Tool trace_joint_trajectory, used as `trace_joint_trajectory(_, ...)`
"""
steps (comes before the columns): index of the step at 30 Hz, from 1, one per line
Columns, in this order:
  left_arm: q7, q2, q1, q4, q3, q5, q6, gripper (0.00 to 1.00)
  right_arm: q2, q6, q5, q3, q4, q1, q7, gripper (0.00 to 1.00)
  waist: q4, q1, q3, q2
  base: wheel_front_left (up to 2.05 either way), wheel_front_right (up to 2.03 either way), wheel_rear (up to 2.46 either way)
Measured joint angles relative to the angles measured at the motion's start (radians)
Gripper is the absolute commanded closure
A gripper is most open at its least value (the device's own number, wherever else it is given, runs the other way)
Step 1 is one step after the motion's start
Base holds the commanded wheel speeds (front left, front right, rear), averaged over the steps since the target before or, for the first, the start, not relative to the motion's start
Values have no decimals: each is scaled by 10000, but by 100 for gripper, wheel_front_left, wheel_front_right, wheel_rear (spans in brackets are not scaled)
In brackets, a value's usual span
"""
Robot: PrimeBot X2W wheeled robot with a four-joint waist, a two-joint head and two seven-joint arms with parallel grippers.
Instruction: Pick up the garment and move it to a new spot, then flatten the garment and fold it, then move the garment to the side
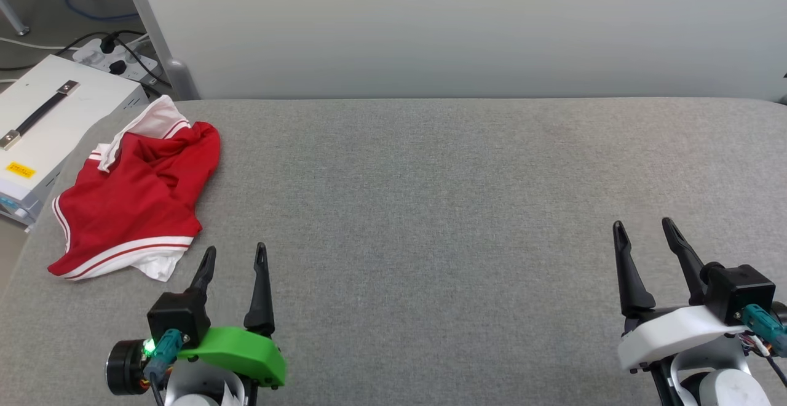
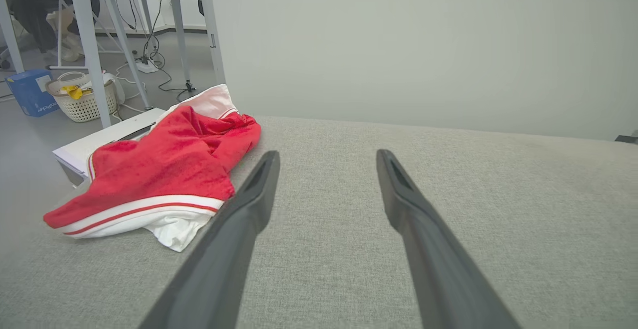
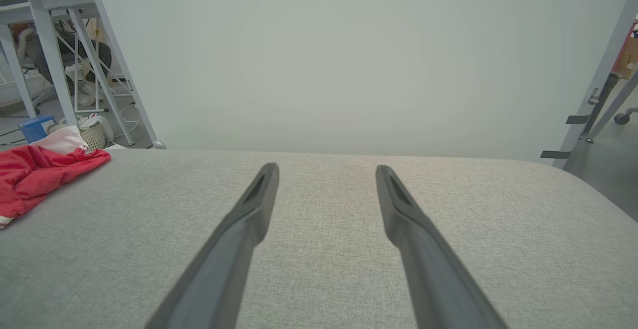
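The garment lies crumpled at the left end of the grey padded table, red with white sleeves and white-and-red striped trim; its lettering is hidden in the folds. In the left wrist view the garment sits ahead and left of the fingers. The right wrist view catches the garment at its left edge. My left gripper hovers open just right of the garment's near corner, holding nothing. Far to the right, my right gripper is open over bare table.
A white equipment box with a black handle stands beside the table's left end, with a power strip and cables on the floor behind. A pale partition wall runs along the table's far edge. A wicker basket stands on the floor.
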Motion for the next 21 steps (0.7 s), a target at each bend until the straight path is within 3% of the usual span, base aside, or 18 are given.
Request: trace_joint_trajectory(21, -435, -2, 124, 698, -161, -313, -44, 0, 2, 0, 180, -157, 769, 5, -441, 0, 23, 0, -8, 0, 0, 0, 0)
